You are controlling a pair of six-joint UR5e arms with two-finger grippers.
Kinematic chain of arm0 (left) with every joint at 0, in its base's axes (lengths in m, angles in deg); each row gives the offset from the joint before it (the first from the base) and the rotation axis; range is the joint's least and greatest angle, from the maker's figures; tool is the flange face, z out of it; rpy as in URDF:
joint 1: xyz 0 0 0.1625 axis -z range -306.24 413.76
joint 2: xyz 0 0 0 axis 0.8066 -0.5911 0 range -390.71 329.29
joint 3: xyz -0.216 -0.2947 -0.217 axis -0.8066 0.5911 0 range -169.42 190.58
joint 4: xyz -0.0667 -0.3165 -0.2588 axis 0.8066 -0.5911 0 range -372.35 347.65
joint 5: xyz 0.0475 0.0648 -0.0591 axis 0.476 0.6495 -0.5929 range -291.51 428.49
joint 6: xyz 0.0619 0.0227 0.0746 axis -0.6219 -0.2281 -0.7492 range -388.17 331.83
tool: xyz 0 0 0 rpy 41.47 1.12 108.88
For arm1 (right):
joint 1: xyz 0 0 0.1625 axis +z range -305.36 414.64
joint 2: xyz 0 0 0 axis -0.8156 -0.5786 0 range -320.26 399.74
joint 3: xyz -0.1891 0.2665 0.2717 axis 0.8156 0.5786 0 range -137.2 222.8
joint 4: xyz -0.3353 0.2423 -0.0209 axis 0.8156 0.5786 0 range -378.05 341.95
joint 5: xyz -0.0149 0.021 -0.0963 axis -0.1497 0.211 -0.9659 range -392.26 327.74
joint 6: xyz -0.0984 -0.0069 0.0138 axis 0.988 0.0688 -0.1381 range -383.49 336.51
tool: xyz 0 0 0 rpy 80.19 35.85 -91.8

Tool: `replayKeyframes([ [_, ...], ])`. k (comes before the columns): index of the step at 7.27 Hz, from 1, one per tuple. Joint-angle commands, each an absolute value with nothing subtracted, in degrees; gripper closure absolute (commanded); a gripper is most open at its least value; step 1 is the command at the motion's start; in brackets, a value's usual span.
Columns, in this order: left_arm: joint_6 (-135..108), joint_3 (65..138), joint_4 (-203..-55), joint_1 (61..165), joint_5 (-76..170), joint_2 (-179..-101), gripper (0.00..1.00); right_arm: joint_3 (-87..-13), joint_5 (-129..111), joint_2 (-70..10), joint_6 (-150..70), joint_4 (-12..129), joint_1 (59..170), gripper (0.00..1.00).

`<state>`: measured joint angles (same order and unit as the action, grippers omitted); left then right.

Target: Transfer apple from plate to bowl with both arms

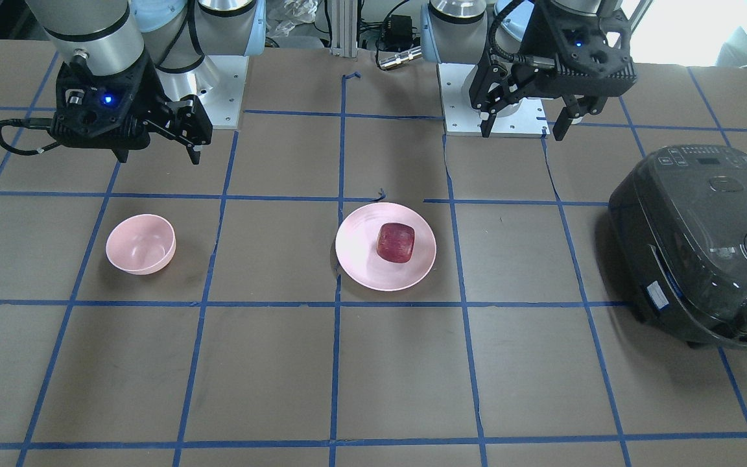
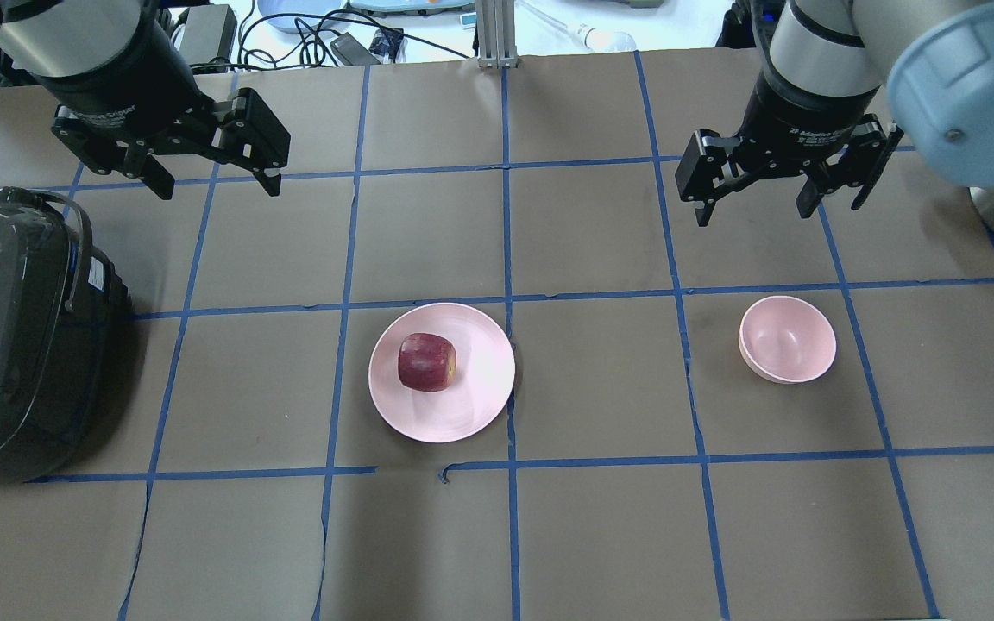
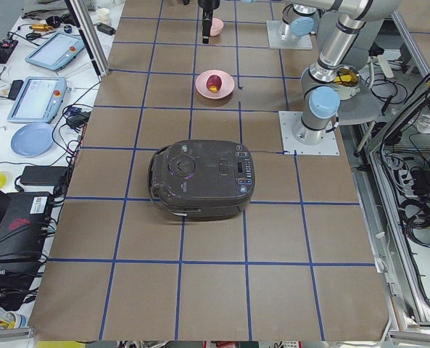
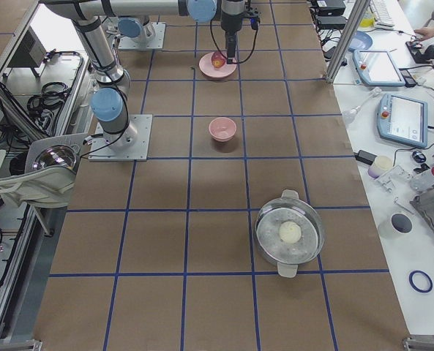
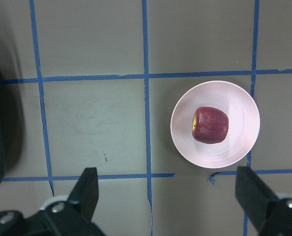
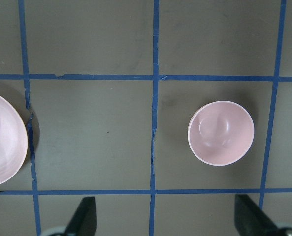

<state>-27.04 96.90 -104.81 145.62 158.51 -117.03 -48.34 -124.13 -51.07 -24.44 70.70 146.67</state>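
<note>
The dark red apple (image 2: 426, 362) lies on the wide pale pink plate (image 2: 454, 418) near the table's middle; it also shows in the left wrist view (image 5: 210, 125). The small pale pink bowl (image 2: 788, 338) stands empty to the plate's right, and shows in the right wrist view (image 6: 220, 132). My left gripper (image 2: 217, 181) is open and empty, raised high, behind and to the left of the plate. My right gripper (image 2: 756, 209) is open and empty, raised high behind the bowl. In the front-facing view the apple (image 1: 395, 242), plate (image 1: 360, 263) and bowl (image 1: 140, 244) all show unobstructed.
A large dark rice cooker (image 2: 5, 328) sits at the table's left end, left of the plate. A lidded metal pot (image 4: 290, 232) stands further along the table beyond the bowl. Blue tape lines grid the brown table.
</note>
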Motion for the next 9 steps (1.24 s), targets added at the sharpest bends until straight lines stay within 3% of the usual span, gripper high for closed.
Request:
replayKeyframes([
  [1, -27.0, 96.9, -104.8, 145.6, 158.3, -117.1, 0.0, -48.3, -124.1, -51.1, -24.2, 70.7, 146.6, 0.0],
  [9, -26.2, 95.9, -105.7, 145.3, 158.7, -119.0, 0.0, -48.3, -124.2, -51.1, -23.9, 70.6, 146.7, 0.0],
])
